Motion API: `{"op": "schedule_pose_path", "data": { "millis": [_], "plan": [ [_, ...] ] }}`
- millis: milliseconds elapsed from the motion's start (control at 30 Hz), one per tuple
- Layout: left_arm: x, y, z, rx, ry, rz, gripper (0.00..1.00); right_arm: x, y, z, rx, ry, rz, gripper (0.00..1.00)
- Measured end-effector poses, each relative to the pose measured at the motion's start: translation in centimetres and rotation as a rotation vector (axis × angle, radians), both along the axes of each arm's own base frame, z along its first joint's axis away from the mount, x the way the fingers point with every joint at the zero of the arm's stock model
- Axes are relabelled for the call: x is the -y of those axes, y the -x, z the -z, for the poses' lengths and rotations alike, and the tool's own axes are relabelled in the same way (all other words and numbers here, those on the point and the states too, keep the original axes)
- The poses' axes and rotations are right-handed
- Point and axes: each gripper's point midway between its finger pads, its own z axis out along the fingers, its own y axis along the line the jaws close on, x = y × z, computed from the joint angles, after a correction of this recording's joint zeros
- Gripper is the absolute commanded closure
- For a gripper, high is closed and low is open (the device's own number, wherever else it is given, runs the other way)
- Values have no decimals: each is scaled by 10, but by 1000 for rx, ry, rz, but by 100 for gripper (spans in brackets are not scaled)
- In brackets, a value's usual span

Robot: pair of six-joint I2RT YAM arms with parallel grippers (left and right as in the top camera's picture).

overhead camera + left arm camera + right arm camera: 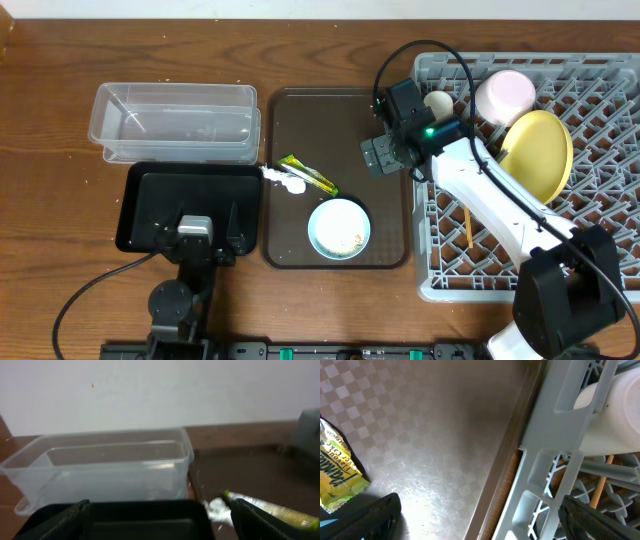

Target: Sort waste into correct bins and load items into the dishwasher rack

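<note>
Both claws are wide open and hold nothing. The right claw [379, 156] hangs over the edge of the brown tray [320, 120], just beside the rack [600, 230], so it could bump the rack wall if it swings. The wrapper [308, 173] lies flat on the brown tray with the tissue [283, 180] right by it, so a grab might slip or take both. The blue bowl [339, 228] has rice bits inside and could tip and spill. The left claw [197, 228] hangs over the black tray [150, 195].

Left arm [172, 300] folded low, left gripper [197, 212] level, jaws spread wide, empty. Right arm [490, 200] extended forward, right gripper [385, 155] pointing down, jaws wide apart, empty.
</note>
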Motion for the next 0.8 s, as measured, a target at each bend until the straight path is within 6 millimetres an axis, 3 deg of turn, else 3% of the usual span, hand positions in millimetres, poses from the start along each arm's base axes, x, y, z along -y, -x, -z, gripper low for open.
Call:
{"op": "schedule_pose_path", "data": {
  "millis": [167, 400, 467, 500, 567, 733, 800],
  "plan": [
    [7, 10, -2, -111, 114, 31, 10, 0, 0, 0, 0, 0, 0, 1],
    [14, 28, -50, -397, 174, 46, 10, 0, 0, 0, -1, 0, 0, 1],
    [18, 27, -58, -527, 176, 51, 10, 0, 0, 0, -1, 0, 0, 1],
    [21, 26, -59, -616, 179, 54, 2, 0, 0, 0, -1, 1, 0, 1],
    [26, 22, -62, -738, 188, 67, 2, 0, 0, 0, -1, -2, -1, 1],
    [47, -11, -67, -926, 240, 133, 2, 0, 0, 0, -2, -1, -1, 1],
    [54, -20, -59, -973, 262, 158, 35, 0, 0, 0, -2, -2, -1, 1]
  ]
}}
